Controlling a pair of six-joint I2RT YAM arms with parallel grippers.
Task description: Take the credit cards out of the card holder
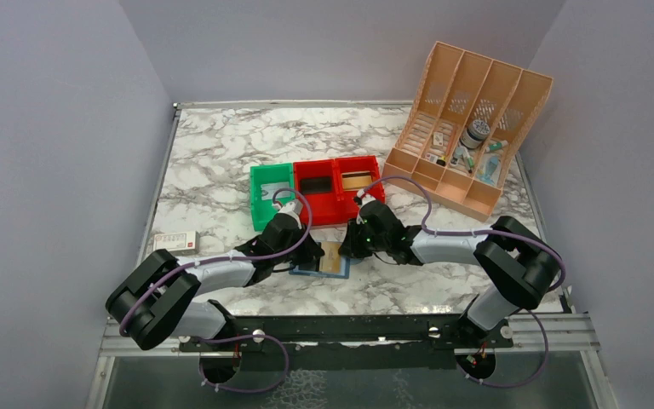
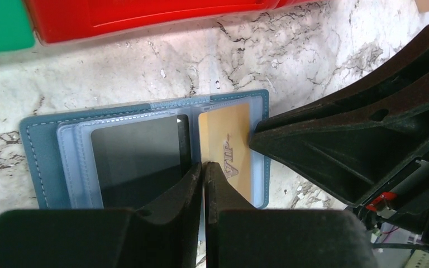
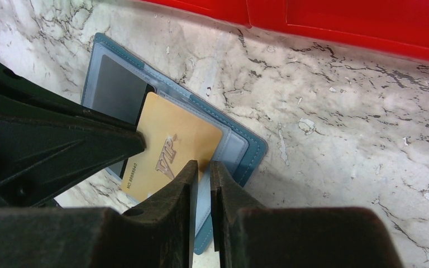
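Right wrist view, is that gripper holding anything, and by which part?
No: the right gripper is at the blue card holder beside the gold credit card, jaws part open.

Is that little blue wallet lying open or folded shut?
Open. The card holder lies spread flat, both inner panels facing up, a gold card showing on one.

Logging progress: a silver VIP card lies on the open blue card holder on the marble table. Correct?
Not quite: the VIP card is gold, not silver, as the right wrist view shows. It does lie on the open blue card holder on the marble table.
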